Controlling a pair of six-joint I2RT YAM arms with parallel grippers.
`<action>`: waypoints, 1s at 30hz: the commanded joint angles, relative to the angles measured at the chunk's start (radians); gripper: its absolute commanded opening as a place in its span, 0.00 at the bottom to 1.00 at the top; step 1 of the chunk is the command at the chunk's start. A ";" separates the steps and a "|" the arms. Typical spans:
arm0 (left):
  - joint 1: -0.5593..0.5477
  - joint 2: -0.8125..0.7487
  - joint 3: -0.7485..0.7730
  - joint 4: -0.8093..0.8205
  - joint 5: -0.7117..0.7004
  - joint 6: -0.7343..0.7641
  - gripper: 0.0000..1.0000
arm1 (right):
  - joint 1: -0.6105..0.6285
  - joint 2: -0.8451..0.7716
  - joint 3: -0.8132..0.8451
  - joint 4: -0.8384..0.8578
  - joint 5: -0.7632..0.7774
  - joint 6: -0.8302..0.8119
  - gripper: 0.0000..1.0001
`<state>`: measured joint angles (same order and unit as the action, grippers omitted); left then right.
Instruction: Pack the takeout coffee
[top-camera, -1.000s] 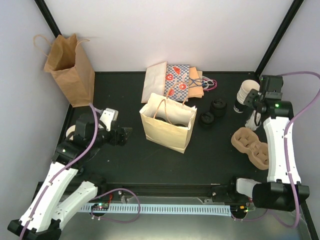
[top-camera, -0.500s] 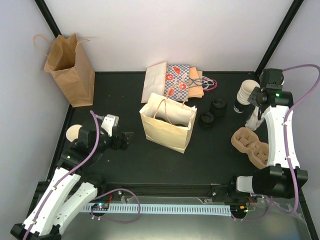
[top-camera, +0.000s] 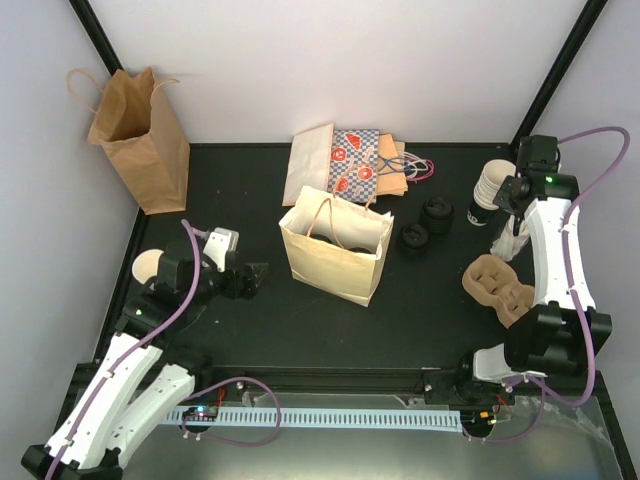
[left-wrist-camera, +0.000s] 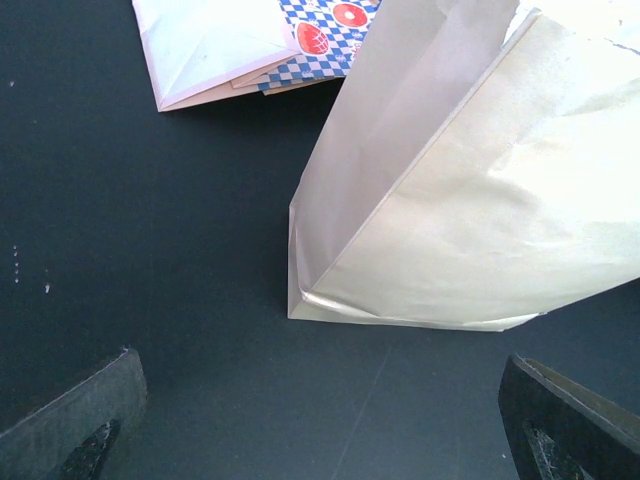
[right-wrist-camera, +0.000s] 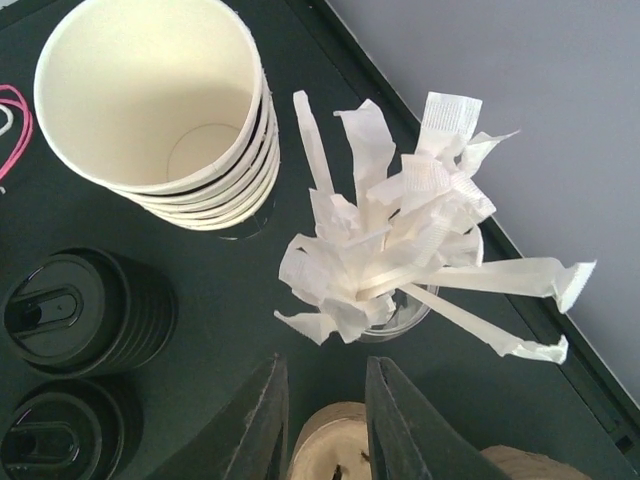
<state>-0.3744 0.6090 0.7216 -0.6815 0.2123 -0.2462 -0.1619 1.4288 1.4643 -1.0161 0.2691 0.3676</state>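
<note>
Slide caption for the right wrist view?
Right gripper, jaws narrowly apart, near stacked paper cups, wrapped sticks and black lids.

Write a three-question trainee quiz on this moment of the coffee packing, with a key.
1. True or false: the cream handled bag stands upright with its mouth open.
2. Look at the left hand and the right hand. Which one holds a cup from the stack of white paper cups? A) left B) right C) neither
3. How many stacks of black lids sit beside the cups?
Key: 1 true; 2 C; 3 two.
</note>
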 joint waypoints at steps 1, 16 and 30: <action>0.005 0.007 0.006 0.026 0.015 -0.006 0.99 | -0.032 0.027 0.038 0.011 0.024 -0.009 0.25; 0.005 0.015 0.005 0.029 0.022 -0.003 0.99 | -0.044 0.011 0.026 0.053 0.010 0.033 0.29; 0.005 0.014 0.004 0.028 0.021 -0.003 0.99 | -0.044 0.034 0.017 0.065 0.023 0.020 0.28</action>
<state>-0.3740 0.6239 0.7216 -0.6796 0.2142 -0.2462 -0.1989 1.4631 1.4857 -0.9714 0.2787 0.3836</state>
